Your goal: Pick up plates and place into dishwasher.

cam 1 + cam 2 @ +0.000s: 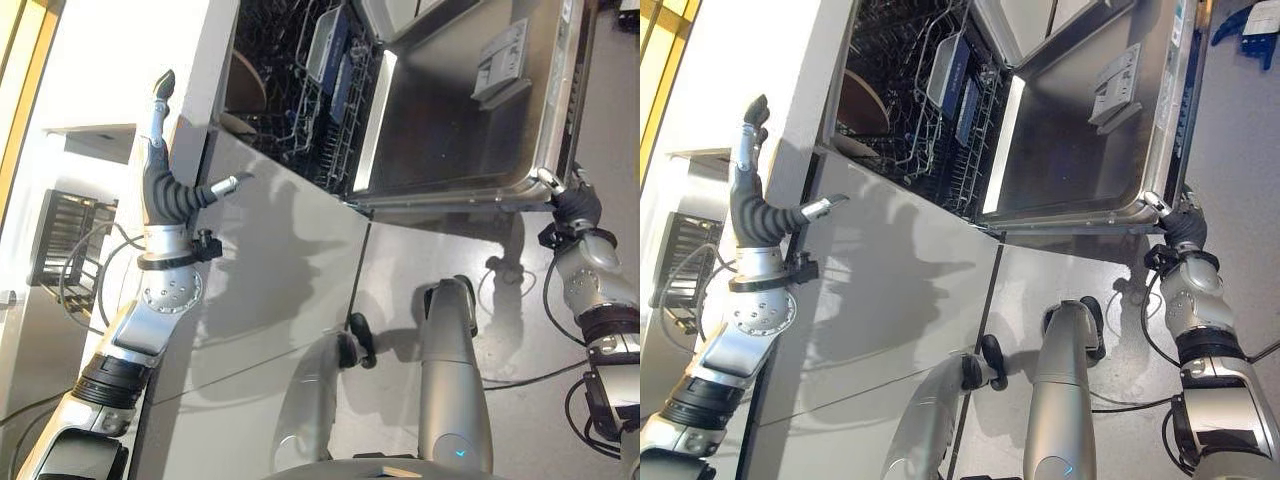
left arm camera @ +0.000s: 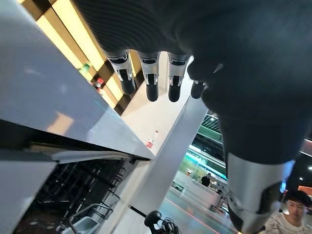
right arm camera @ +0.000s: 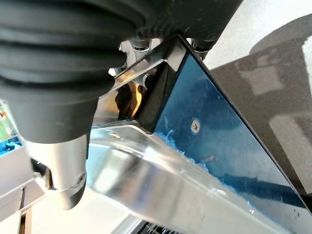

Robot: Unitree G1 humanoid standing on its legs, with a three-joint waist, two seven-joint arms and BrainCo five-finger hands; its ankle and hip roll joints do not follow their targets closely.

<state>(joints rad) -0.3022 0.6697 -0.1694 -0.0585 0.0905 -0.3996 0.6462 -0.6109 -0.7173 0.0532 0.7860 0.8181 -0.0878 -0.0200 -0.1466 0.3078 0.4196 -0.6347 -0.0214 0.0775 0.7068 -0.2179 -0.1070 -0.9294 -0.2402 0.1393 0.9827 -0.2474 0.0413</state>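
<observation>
- A brownish plate (image 1: 862,108), seemingly upright, sits in the dishwasher (image 1: 300,90) rack.
- The right hand (image 1: 572,200) grips the door (image 1: 470,110) corner.
- The left hand (image 1: 168,170), fingers spread, is raised beside the counter (image 1: 750,60).

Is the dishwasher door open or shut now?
Open: the dishwasher door is swung away, its steel inner side exposed, and the rack shows inside.

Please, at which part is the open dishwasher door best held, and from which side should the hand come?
Hold the dishwasher door by its thin free rim near the corner, where the right hand now is. Come from beyond that edge: the inner face is a broad flat sheet, while the rim probably suits a pinch.
</observation>
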